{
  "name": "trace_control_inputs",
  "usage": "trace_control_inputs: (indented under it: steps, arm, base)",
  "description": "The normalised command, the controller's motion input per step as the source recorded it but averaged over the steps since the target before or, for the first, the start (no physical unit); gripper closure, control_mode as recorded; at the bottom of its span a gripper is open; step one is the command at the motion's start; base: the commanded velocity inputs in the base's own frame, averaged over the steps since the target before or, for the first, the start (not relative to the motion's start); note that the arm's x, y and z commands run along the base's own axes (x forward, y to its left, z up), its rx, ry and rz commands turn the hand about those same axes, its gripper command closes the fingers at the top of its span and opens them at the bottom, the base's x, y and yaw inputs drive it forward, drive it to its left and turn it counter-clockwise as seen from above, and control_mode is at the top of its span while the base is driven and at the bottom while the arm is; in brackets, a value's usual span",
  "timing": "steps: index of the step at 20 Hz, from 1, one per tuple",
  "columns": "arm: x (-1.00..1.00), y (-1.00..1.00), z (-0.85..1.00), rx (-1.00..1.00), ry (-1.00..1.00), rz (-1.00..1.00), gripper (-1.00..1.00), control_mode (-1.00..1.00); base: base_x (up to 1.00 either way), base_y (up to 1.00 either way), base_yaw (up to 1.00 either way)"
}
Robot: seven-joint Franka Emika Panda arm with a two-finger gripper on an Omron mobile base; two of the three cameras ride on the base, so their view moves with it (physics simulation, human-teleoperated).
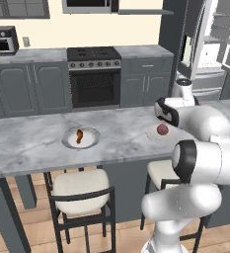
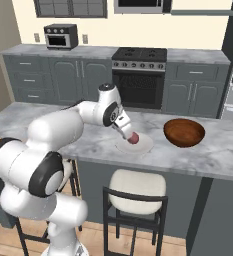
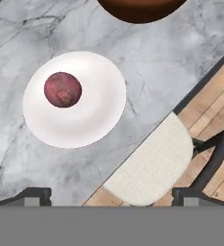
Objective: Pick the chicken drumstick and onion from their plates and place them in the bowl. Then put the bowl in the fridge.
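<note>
The onion sits on the pale plate on the marble island counter. The drumstick lies on the grey-rimmed plate, well apart. The bowl stands near the onion's plate. The gripper hovers above the onion, jaws spread wide, holding nothing.

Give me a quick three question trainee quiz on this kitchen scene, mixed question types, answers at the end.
1. True or false: the chicken drumstick lies on the grey-rimmed plate.
2. Where is the onion? A) in the bowl B) on the pale plate C) on a stool
3. Fill in: the jaws of the gripper above the onion are ____.

Key: 1 true; 2 B; 3 open.
</note>
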Motion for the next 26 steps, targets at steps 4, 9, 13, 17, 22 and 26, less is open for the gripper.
trace_control_inputs:
  steps: [4,9,13,17,22,26]
  arm:
    - [0.46,-0.05,-0.19,0.02,0.05,0.05,-1.0,-1.0]
    - [0.35,-0.02,-0.35,0.0,0.03,0.03,-1.0,-1.0]
    - [0.46,-0.09,-0.27,0.0,0.05,0.04,-1.0,-1.0]
    - [0.44,-0.13,-0.28,0.0,0.08,0.05,-1.0,-1.0]
    - [0.48,-0.14,-0.26,0.02,0.04,0.04,-1.0,-1.0]
    - [0.41,-0.09,-0.3,0.0,0.08,0.02,-1.0,-1.0]
  base:
    - [0.0,0.0,0.0]
    - [0.0,0.0,0.0]
    - [0.0,0.0,0.0]
    - [0.0,0.0,0.0]
    - [0.0,0.0,0.0]
    - [0.0,0.0,0.0]
